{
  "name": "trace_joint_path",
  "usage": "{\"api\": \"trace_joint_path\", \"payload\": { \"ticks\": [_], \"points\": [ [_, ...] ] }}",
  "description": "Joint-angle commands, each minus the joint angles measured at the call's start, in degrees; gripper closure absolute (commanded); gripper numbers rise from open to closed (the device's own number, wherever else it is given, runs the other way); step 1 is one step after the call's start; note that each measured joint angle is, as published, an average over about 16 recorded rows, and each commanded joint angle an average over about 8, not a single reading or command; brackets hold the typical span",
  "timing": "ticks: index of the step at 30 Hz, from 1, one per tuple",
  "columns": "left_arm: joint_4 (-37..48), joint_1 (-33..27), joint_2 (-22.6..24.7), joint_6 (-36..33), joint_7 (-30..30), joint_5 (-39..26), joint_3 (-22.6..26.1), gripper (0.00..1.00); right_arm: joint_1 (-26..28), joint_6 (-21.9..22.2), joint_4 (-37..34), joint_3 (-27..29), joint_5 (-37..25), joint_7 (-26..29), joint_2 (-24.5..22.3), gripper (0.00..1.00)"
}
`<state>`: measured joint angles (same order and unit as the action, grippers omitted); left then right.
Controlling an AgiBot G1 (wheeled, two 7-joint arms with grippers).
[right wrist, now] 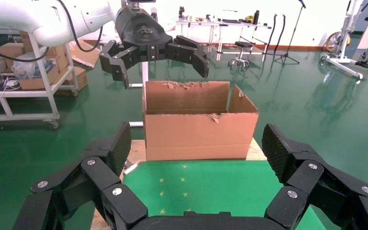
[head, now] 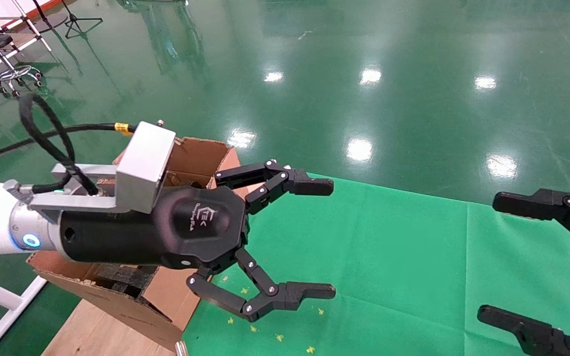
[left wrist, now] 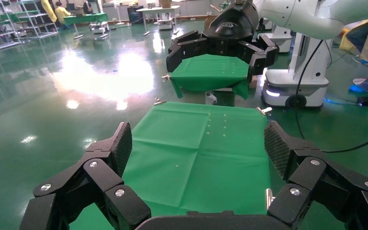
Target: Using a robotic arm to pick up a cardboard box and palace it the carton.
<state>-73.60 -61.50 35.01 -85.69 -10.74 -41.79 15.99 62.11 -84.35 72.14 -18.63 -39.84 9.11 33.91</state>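
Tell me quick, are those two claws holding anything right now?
Left gripper: open, holding nothing, fingers over the green cloth beside the carton.
Right gripper: open, holding nothing, over the green cloth.

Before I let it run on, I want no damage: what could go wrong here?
The left gripper hangs open and empty with its fingers over the cloth beside the carton, so there is nothing to place; no small box shows in any view. Its torn flaps stand well below and behind the fingers, but could snag them. The right gripper, also open, faces it across the green cloth; the arms might collide.
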Motion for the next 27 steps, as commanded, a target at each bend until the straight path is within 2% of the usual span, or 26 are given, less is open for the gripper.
{"api": "trace_joint_path", "payload": {
  "ticks": [1, 27],
  "points": [
    [0.0, 0.0, 0.0, 0.0, 0.0, 0.0, 0.0, 0.0, 0.0, 0.0, 0.0, 0.0, 0.0, 0.0, 0.0, 0.0],
    [0.1, -0.1, 0.0, 0.0, 0.0, -0.1, 0.1, 0.0, 0.0, 0.0, 0.0, 0.0, 0.0, 0.0, 0.0, 0.0]
  ]
}}
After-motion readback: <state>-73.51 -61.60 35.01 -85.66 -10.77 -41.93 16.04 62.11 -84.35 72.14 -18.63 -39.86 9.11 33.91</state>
